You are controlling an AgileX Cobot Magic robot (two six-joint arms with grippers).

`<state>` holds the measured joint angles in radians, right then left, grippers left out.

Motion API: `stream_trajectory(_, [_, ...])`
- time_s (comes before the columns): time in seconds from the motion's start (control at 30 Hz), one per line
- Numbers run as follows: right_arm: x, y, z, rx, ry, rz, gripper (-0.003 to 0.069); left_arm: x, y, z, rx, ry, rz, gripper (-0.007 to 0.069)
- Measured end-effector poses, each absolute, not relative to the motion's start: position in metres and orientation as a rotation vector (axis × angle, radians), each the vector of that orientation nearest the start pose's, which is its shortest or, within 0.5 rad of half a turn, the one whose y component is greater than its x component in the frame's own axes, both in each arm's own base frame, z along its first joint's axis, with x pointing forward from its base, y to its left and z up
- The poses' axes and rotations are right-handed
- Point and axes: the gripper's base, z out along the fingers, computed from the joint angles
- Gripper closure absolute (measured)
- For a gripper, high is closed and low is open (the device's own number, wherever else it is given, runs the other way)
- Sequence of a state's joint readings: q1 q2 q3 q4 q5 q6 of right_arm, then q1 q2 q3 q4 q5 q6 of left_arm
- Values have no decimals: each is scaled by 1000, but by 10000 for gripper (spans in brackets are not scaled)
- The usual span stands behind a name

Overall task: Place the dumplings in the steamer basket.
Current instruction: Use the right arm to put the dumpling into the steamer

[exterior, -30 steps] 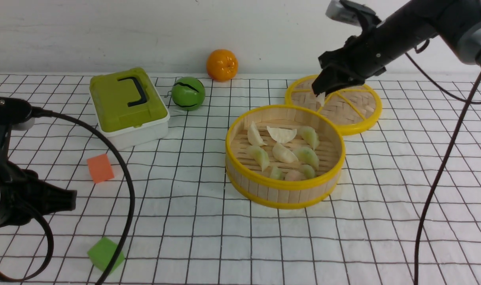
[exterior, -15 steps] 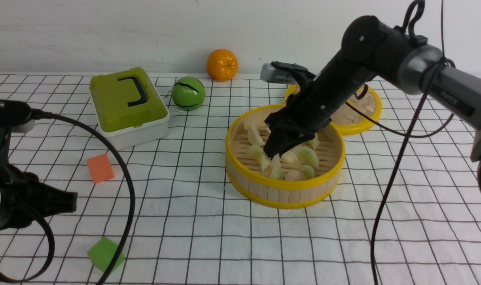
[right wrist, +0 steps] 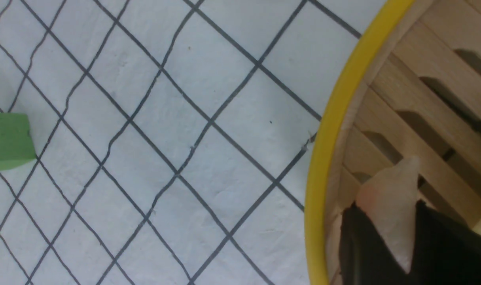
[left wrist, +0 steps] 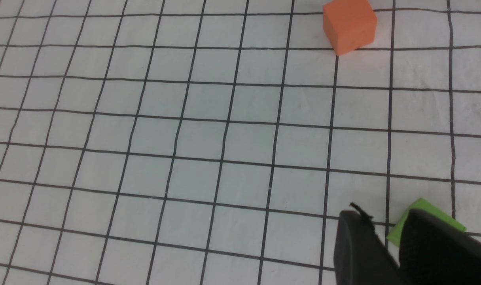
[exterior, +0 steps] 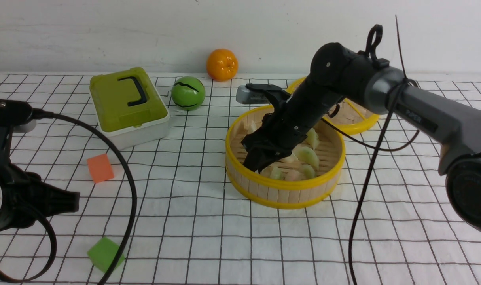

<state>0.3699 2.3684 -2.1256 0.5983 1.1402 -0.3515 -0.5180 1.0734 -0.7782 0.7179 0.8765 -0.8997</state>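
Since a second ago the right hand [exterior: 255,166] has swung from the flat lid down into the round bamboo steamer basket [exterior: 285,194], clamped on a whitish crescent dumpling [right wrist: 391,206]. Release low, clear of the yellow rim.

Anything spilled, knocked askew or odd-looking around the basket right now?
Nothing stands out. The basket sits flat and looks intact, the dumplings in view lie inside it, and none shows on the cloth. The right gripper is inside it, shut on a dumpling. The lid lies flat behind.
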Motion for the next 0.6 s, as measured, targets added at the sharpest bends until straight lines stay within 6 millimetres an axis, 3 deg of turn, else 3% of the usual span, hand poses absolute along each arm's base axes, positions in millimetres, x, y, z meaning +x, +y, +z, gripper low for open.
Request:
stream_trajectory(0.33, [456, 225, 201, -677, 2698, 809, 478, 193, -58, 297, -42, 2344, 220, 459])
stream_trajectory(0.47, [457, 224, 203, -656, 2709, 788, 338, 190, -57, 301, -39, 2325, 205, 459])
stream_trajectory(0.6, [460, 225, 218, -619, 2693, 780, 232, 182, -53, 312, -40, 2271, 162, 459])
